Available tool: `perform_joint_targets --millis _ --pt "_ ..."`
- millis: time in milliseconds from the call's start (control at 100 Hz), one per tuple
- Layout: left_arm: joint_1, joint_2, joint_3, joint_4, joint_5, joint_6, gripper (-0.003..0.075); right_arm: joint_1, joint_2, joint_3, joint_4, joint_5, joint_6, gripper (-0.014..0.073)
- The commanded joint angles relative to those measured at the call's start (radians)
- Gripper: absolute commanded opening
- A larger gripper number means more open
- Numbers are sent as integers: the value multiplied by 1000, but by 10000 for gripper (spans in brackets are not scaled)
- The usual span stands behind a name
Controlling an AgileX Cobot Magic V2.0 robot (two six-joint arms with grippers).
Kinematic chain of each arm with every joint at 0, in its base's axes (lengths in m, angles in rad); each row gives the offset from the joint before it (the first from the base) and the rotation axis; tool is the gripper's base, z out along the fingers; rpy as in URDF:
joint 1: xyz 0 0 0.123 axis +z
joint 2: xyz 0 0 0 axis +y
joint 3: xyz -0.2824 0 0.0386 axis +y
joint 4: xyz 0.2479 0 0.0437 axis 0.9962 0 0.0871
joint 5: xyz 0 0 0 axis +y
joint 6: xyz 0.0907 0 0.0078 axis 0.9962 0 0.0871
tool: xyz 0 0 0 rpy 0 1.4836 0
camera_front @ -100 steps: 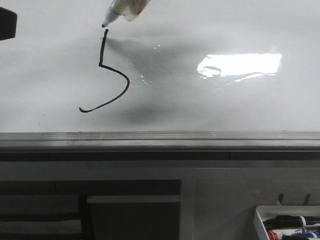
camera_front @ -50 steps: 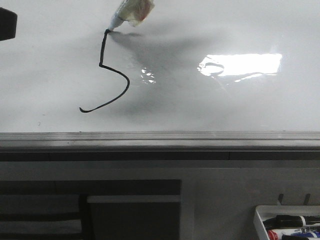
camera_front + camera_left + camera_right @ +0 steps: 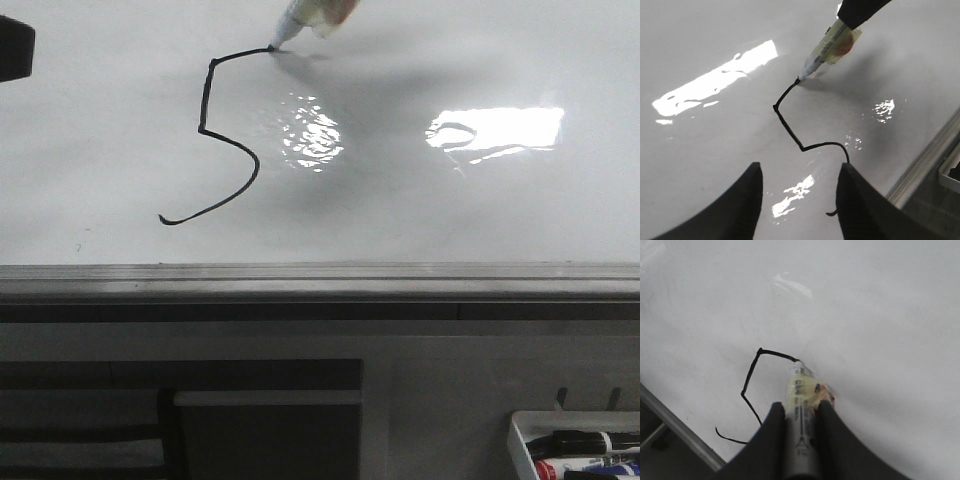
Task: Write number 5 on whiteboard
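The whiteboard (image 3: 480, 210) is glossy white with a bright glare and a grey edge rail. On it is the black number 5 (image 3: 225, 140), with a vertical stroke, a curved tail and a short top bar running right. It also shows in the left wrist view (image 3: 790, 130) and in the right wrist view (image 3: 750, 385). My right gripper (image 3: 801, 412) is shut on a taped marker (image 3: 801, 390). The marker tip (image 3: 274, 46) touches the board at the right end of the top bar. My left gripper (image 3: 799, 172) is open and empty, held off to the left of the 5.
The grey rail (image 3: 320, 275) runs along the board's near edge. A small white tray (image 3: 575, 450) with several markers sits at the lower right. A dark block (image 3: 15, 45) shows at the far left edge.
The marker tip came down onto the top of the vertical stroke, then moved right, drawing the top bar of the 5. The glare patches shifted with the arm.
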Motion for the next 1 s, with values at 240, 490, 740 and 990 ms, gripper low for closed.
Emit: perform_joint_targets --millis 240,490,740,990 --pt "0 82 -27 99 -226 -9 315 171 -77 -27 -36 53 -11 -61" --pt "0 197 -35 151 -332 -9 316 264 -70 -27 -43 137 -11 -61" --pt "0 242 -51 195 -373 -9 315 299 -53 -27 -38 177 -11 -61" --pt "0 245 -64 261 -383 -9 315 318 -53 -27 -9 175 -11 -61"
